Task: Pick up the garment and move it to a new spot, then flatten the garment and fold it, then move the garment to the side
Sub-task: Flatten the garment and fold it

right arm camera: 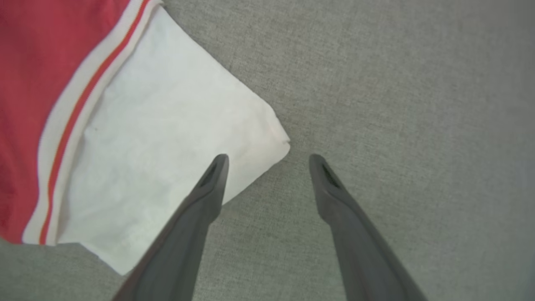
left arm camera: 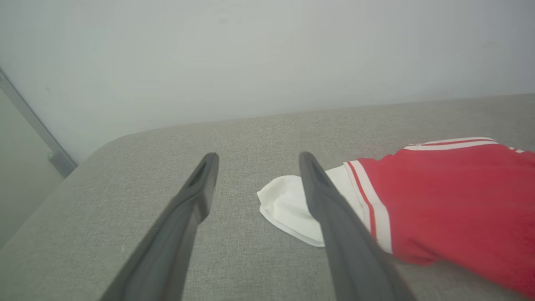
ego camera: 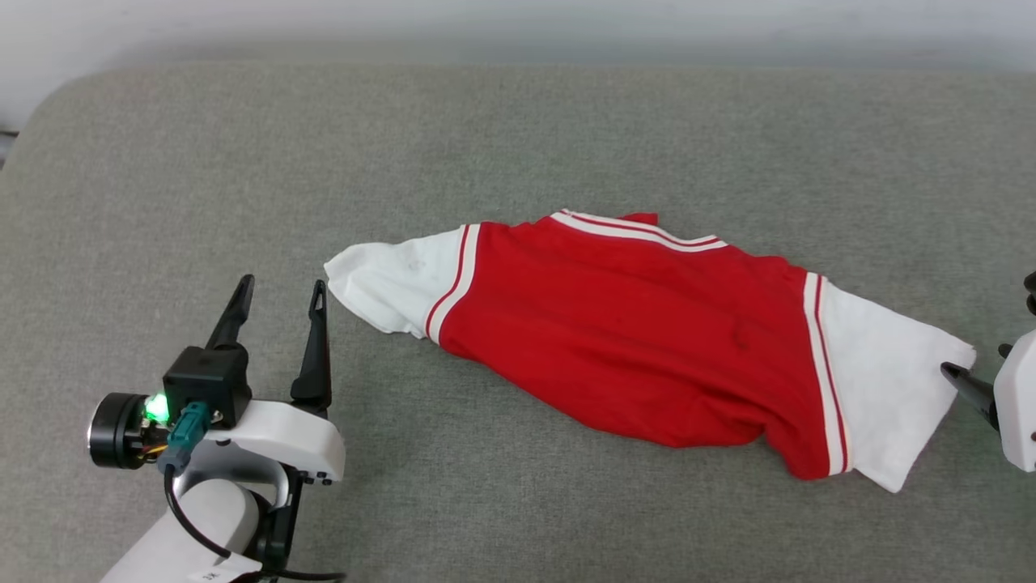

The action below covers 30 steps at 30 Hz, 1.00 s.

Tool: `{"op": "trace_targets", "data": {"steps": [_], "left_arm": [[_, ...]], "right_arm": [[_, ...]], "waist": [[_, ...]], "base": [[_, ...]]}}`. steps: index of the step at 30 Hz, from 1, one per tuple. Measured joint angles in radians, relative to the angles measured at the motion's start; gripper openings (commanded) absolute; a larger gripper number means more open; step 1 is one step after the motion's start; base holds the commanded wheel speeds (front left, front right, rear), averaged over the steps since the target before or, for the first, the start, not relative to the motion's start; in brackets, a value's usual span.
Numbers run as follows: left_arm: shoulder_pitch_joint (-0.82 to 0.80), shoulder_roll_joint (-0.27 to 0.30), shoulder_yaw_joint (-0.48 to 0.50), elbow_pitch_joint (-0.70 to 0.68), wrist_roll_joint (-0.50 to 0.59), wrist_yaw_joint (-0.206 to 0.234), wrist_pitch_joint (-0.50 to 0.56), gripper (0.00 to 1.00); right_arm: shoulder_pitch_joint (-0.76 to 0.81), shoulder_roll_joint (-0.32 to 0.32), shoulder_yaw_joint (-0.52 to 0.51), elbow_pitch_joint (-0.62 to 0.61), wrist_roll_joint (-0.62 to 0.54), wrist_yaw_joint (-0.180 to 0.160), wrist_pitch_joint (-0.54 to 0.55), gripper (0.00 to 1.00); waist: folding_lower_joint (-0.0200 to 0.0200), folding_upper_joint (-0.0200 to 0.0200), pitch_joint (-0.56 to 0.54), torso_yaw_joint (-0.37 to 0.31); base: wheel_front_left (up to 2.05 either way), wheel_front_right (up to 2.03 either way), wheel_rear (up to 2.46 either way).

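Note:
The garment (ego camera: 631,324) lies crumpled lengthwise on the grey cushion (ego camera: 518,129), red in the body with a white sleeve at each end and striped trim along its far edge. My left gripper (ego camera: 281,283) stands open just left of the left sleeve (left arm camera: 284,205), with nothing between its fingers. In the left wrist view its right finger (left arm camera: 334,209) crosses in front of that sleeve. My right gripper (right arm camera: 268,156) is open over the corner of the right sleeve (right arm camera: 159,138). One of its fingers (ego camera: 967,387) shows at the sleeve's tip in the head view.
The grey cushion runs back to a pale wall (ego camera: 518,24) and rounds off at its far left corner (ego camera: 57,105). A metal rail (left arm camera: 29,125) stands beyond that corner in the left wrist view.

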Motion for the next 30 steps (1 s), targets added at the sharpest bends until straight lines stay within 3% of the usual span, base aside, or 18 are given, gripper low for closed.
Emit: {"op": "trace_targets", "data": {"steps": [14,15,16,17,23,30], "left_arm": [[0.047,-0.1,0.134,0.027,0.105,-0.081,0.0,1.0],[0.048,-0.103,0.144,0.031,0.11,-0.088,0.0,1.0],[0.048,-0.107,0.154,0.037,0.113,-0.095,0.0,1.0],[0.048,-0.107,0.154,0.037,0.113,-0.095,0.0,1.0],[0.057,-0.117,0.213,0.063,0.141,-0.144,0.0,1.0],[0.007,-0.102,0.227,0.094,0.165,-0.206,0.0,1.0]], "right_arm": [[-0.081,0.037,0.132,0.21,0.02,-0.002,-0.081,1.0],[-0.083,0.036,0.139,0.216,0.021,-0.002,-0.101,0.73],[-0.086,0.036,0.145,0.224,0.021,-0.002,-0.125,0.3],[-0.086,0.036,0.145,0.224,0.021,-0.002,-0.125,0.0],[-0.14,0.037,0.11,0.31,0.015,0.0,-0.291,0.0],[-0.169,0.013,0.039,0.399,0.0,0.0,-0.39,0.0]], "waist": [[0.0,-0.0001,0.058,0.031],[0.0,0.0,0.058,0.029],[0.0,0.0,0.057,0.027],[0.0,0.0,0.057,0.027],[0.0001,0.0,0.039,0.007],[0.0001,0.0,0.022,-0.008]], "base": [[0.0,0.0,0.0],[0.0,0.0,0.0],[0.0,0.0,0.0],[0.0,0.0,0.0],[0.0,0.0,0.0],[0.0,0.0,0.0]]}}
